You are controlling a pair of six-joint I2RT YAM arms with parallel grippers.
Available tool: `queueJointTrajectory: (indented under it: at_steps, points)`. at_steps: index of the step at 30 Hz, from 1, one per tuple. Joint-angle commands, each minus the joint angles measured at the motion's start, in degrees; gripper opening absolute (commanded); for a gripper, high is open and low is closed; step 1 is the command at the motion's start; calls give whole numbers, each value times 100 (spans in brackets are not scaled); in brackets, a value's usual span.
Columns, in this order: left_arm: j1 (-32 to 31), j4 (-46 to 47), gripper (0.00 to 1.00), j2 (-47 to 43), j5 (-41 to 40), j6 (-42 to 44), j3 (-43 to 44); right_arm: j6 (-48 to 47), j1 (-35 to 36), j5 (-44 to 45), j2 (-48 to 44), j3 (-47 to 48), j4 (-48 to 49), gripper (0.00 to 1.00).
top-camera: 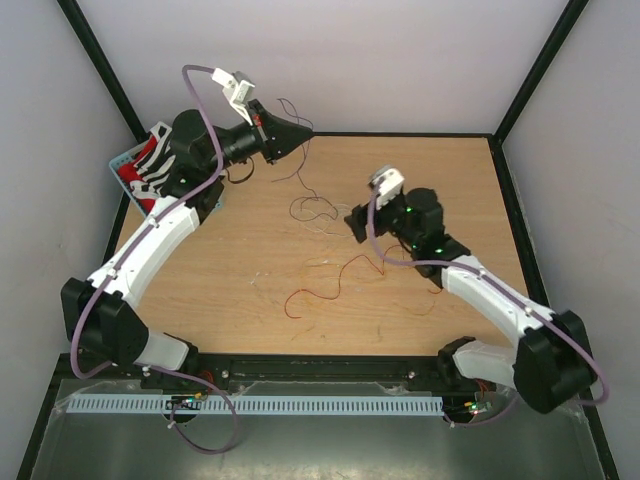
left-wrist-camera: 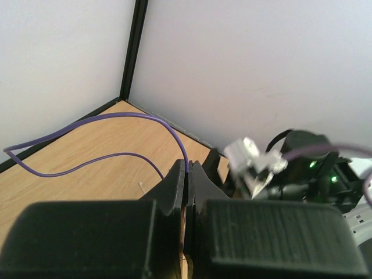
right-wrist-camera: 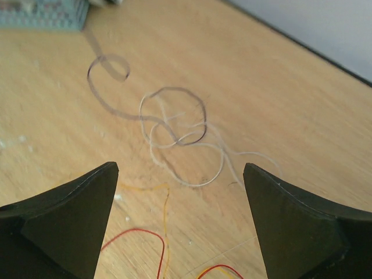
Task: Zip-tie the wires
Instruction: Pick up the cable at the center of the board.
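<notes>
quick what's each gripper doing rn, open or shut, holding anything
left gripper: closed, pinching a thin purplish wire
right gripper: open, holding nothing

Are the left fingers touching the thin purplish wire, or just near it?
Touching. The left wrist view shows the thin purplish wire arching down into the seam between the shut left fingers, pinched there.

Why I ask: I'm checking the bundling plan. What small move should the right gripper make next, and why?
Probably lower the open right gripper onto the tangle of thin pale and dark brown wires on the wooden table and close: the loops sit centred ahead of its wide jaws, untouched. The left gripper grips one purplish strand.
</notes>
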Motion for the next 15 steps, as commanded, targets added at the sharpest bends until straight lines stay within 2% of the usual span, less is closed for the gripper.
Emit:
queueJointTrajectory:
  at_steps: [1,9,15]
  points:
    - [29,206,0,-141,65,-79,-115,-1278,437,-133,504,-146,861,99]
    - [33,205,0,-199,56,-84,-157,-2736,755,-611,1702,-361,1985,99]
    - [81,196,0,-196,73,-129,-115,-3307,757,-732,2731,210,1889,99]
